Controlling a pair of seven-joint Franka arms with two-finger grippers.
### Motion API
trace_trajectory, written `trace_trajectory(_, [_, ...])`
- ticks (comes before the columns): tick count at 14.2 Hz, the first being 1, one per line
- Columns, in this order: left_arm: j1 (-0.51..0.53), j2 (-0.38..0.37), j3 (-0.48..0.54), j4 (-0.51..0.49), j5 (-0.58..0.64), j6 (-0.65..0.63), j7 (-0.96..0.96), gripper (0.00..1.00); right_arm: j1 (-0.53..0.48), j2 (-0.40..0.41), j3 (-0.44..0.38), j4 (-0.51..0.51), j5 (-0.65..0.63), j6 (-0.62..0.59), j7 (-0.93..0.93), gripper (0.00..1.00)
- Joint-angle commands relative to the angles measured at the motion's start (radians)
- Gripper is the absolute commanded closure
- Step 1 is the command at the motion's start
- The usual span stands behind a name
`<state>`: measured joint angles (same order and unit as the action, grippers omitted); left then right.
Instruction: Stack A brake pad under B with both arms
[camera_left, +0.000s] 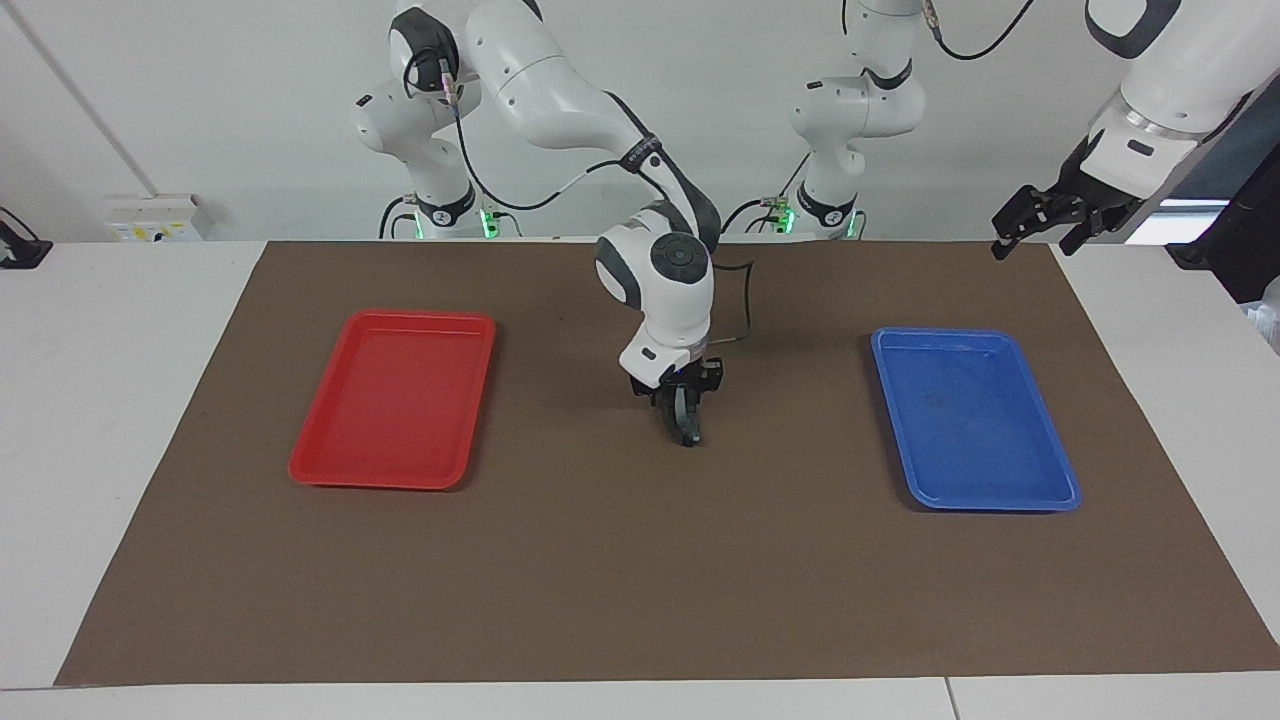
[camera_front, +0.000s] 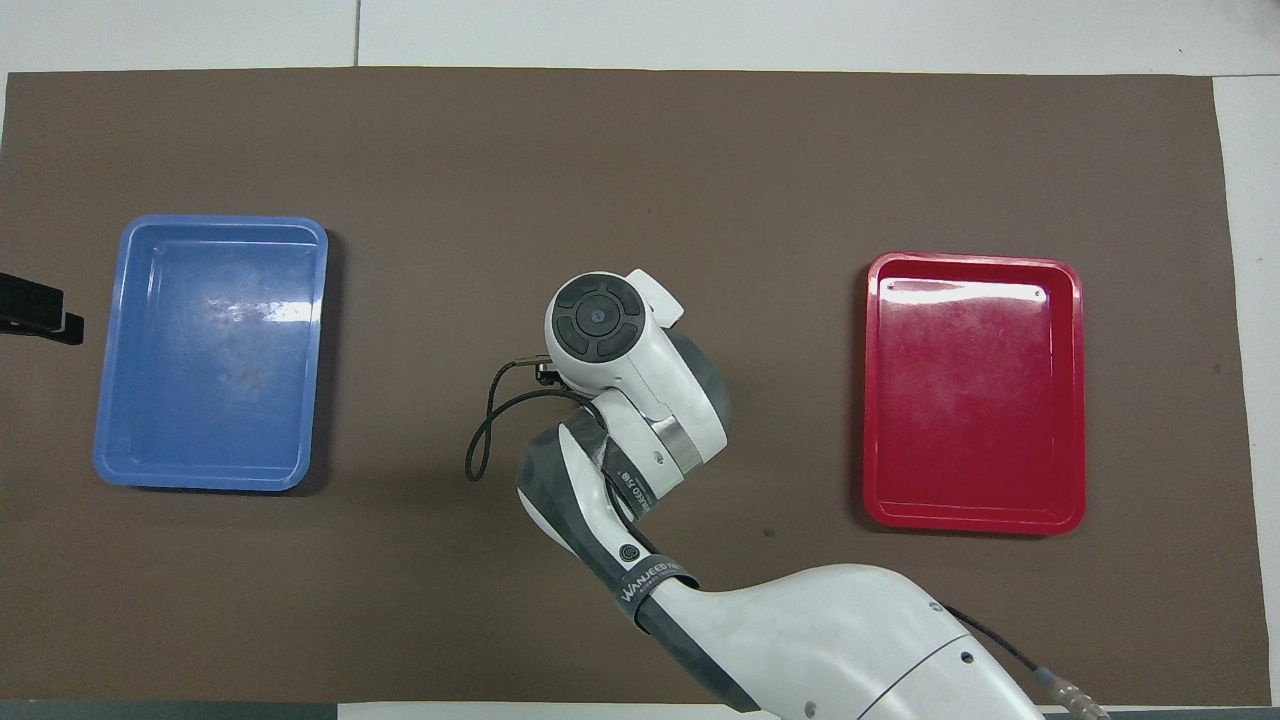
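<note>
Saw a curved dark pad at the right tool's fingers, but no second pad in either view. Not elsewhere on the brown mat (camera_left: 600, 580), not in the red plastic tray (camera_left: 395, 318) toward the right arm's end, not in the blue plastic tray (camera_left: 945, 333) toward the left arm's end. Possibly hidden under the right tool (camera_left: 686, 425), lowered at mid-mat between the trays; clenched or released, could not tell. Left tool (camera_left: 1040, 222) released, held high over the mat's corner by the blue tray, waiting.

Judged risks:
- empty pinch from an off-centre pad
- flat pad dragged or tipped by an edge-only grip
- wrong order from taking B first
- arm clash at centre from an early left-arm entry
</note>
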<state>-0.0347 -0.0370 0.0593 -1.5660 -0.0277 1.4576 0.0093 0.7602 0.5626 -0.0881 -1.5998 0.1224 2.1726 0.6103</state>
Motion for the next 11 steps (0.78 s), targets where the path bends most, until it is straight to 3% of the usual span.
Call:
trace_trajectory(1, [0.007,-0.017,-0.006,-0.025,0.015,0.01,-0.002,0.0,-0.002,-0.03,-0.005,-0.023,-0.004,0.009,-0.012,0.0])
trace_trajectory(4, [0.006,-0.017,-0.006,-0.025,0.015,0.01,-0.002,0.0,-0.06,-0.114,-0.015,-0.031,-0.044,-0.019,-0.018,0.0])
trace_trajectory(8, [0.007,-0.017,-0.006,-0.025,0.015,0.01,-0.002,0.0,-0.266,-0.274,-0.013,-0.038,-0.052,-0.196,-0.058,0.0])
trace_trajectory(11, [0.007,-0.017,-0.006,-0.023,0.015,0.01,-0.002,0.0,-0.47,-0.352,-0.013,-0.037,-0.107,-0.351,-0.29,0.0])
